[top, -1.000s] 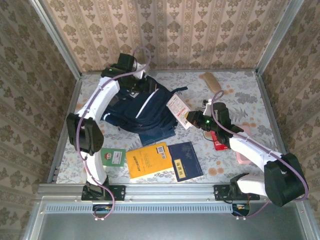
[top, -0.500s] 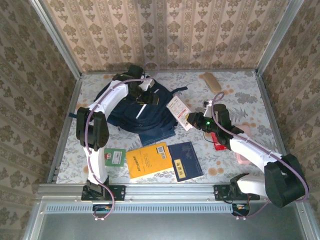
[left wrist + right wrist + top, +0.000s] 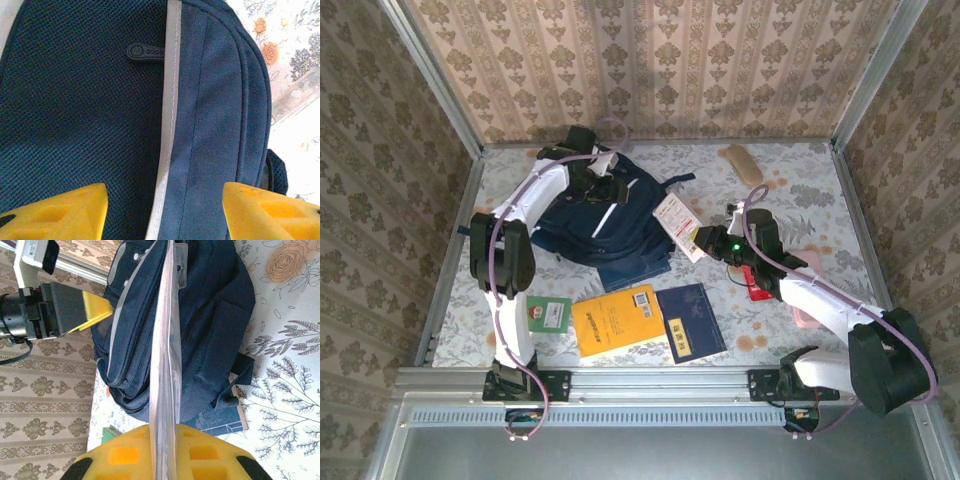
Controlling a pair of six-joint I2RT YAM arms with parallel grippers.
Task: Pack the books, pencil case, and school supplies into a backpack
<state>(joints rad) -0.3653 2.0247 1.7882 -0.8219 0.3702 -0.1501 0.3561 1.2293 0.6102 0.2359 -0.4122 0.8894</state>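
Right fingers point(image 3: 125, 455) are clamping the white packet point(image 3: 164, 365) edge-on, just short of the backpack point(image 3: 75, 125); left fingers point(image 3: 55, 212) are hovering spread over its fabric, gripping nothing. On the near side of both fingers, orange-yellow book point(image 3: 618, 322), navy book point(image 3: 691, 322) and green-and-white book point(image 3: 546, 313) are lying unpacked on the desk point(image 3: 800, 190): packing apparently barely beginning.

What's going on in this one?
The left arm holds its jaws open over the navy backpack. The right arm has its jaws shut on a white packet beside it. An orange-yellow book, a navy book and a green-and-white book lie unpacked on the table.
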